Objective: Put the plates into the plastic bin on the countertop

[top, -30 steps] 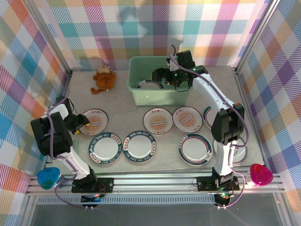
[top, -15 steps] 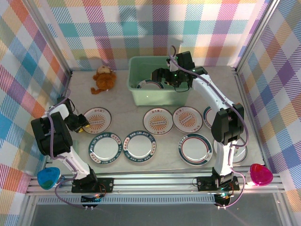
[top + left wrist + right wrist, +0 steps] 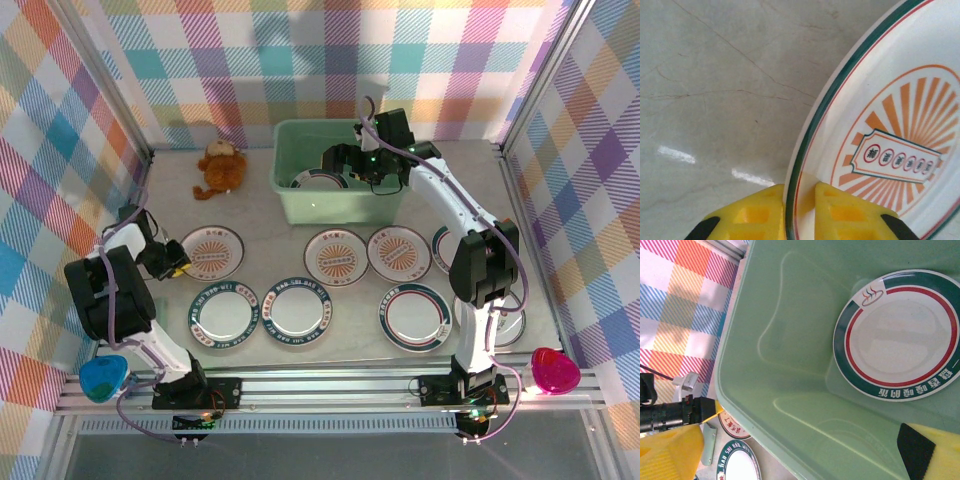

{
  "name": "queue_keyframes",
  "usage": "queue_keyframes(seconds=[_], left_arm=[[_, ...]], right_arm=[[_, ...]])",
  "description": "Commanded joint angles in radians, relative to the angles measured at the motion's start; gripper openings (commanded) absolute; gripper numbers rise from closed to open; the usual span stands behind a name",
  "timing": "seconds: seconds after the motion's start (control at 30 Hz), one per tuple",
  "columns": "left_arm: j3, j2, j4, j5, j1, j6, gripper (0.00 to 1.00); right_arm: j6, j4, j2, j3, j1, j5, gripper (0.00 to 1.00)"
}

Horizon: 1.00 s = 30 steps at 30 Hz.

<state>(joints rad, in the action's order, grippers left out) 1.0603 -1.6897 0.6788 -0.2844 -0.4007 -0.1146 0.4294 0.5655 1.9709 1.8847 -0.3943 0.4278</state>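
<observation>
My left gripper (image 3: 172, 266) (image 3: 800, 192) is shut on the left rim of an orange sunburst plate (image 3: 214, 253) (image 3: 890, 125), one yellow finger on each side of its green-edged rim, low over the countertop (image 3: 715, 75). My right gripper (image 3: 345, 160) (image 3: 800, 455) hangs open above the mint-green plastic bin (image 3: 340, 205) (image 3: 790, 340). Inside the bin lies a teal and red banded plate (image 3: 320, 181) (image 3: 897, 335). Several more plates lie on the countertop, among them dark-rimmed ones (image 3: 223, 314) (image 3: 299, 308), sunburst ones (image 3: 336, 256) (image 3: 399, 252) and a banded one (image 3: 414, 315).
A brown stuffed monkey (image 3: 221, 167) sits left of the bin near the back wall. Aluminium rails and plaid walls close in the countertop. A blue object (image 3: 103, 377) and a pink object (image 3: 555, 371) sit at the near corners. Two plates (image 3: 443, 245) (image 3: 512, 326) lie partly hidden by the right arm.
My left gripper's jaws have closed onto the sunburst plate's rim, and the plate has shifted slightly to the right. The right arm has not moved.
</observation>
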Motion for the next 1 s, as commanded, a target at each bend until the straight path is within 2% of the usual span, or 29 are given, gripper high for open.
queue_keyframes(seconds=[0.0,0.4,0.57,0.6,0.7,0.97], left_arm=[[-0.020,0.054,0.022,0.000,0.013,-0.018,0.14],[-0.001,0.176,-0.012,-0.047,0.104,-0.098,0.00],[0.013,0.222,-0.021,-0.057,0.105,-0.127,0.00],[0.018,0.232,-0.024,-0.067,0.135,-0.136,0.00],[0.041,0.269,-0.030,-0.086,0.152,-0.164,0.00],[0.121,0.420,-0.053,-0.082,0.181,-0.239,0.00]], right_arm=[[-0.005,-0.013,-0.044,0.002,-0.003,0.008,1.00],[-0.034,0.037,-0.040,0.049,-0.004,0.012,1.00],[-0.044,0.049,-0.042,0.058,-0.003,0.020,1.00],[-0.047,0.048,-0.044,0.059,-0.003,0.020,1.00],[-0.050,0.050,-0.051,0.056,-0.003,0.030,0.99],[-0.051,0.049,-0.083,0.044,0.006,0.113,1.00]])
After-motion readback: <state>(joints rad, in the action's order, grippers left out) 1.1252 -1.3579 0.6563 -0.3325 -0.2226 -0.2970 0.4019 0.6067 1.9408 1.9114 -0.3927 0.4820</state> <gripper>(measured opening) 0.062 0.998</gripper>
